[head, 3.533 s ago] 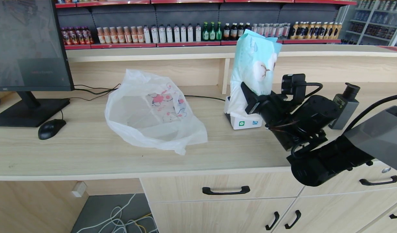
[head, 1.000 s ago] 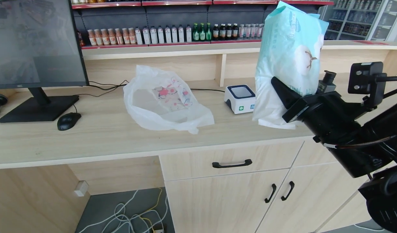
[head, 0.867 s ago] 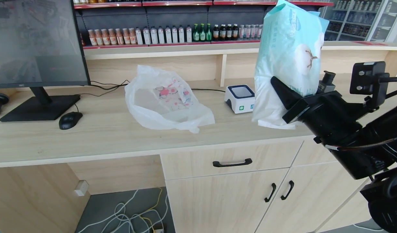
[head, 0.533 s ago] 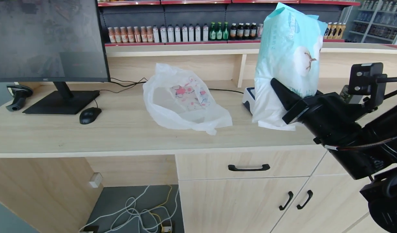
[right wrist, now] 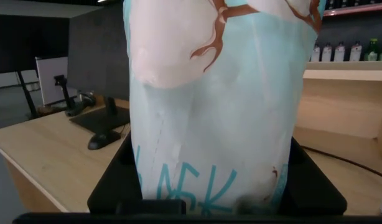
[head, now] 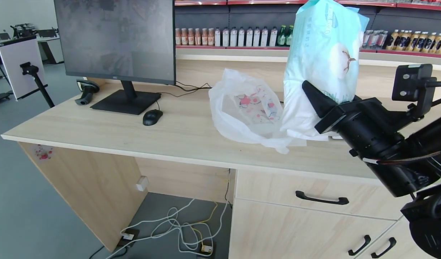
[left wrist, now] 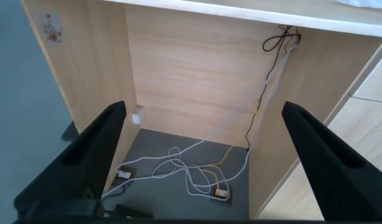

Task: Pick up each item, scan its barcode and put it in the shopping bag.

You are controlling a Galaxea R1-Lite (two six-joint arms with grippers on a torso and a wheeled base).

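Head view, checkout counter. The right gripper [head: 315,100] is clamped on the tissue pack [head: 321,46], a pale blue pack printed with a cotton boll, held upright with its lower end between the fingers; one dark finger [head: 312,94] lies across its near face. The shopping bag [head: 242,108], thin white plastic with a red floral print, lies open on the counter [head: 134,133] just to the left of this gripper, and the pack's lower edge overlaps the bag's right rim in the picture; whether they touch cannot be told. Farther left of the gripper stand a mouse [head: 152,117], a monitor [head: 116,39] and a handheld scanner [head: 84,91]. Below the gripper is a drawer handle [head: 321,198].

Compared with half a second ago, the camera has swung so that the counter and its things sit farther right in the picture, while gripper and pack keep their place in it. The gap then seen between pack and bag has closed.

Left wrist view: the left gripper [left wrist: 203,109] has its fingers well apart, holding nothing, below counter height, facing the recess under the counter, where cables [left wrist: 197,174] lie on the floor.
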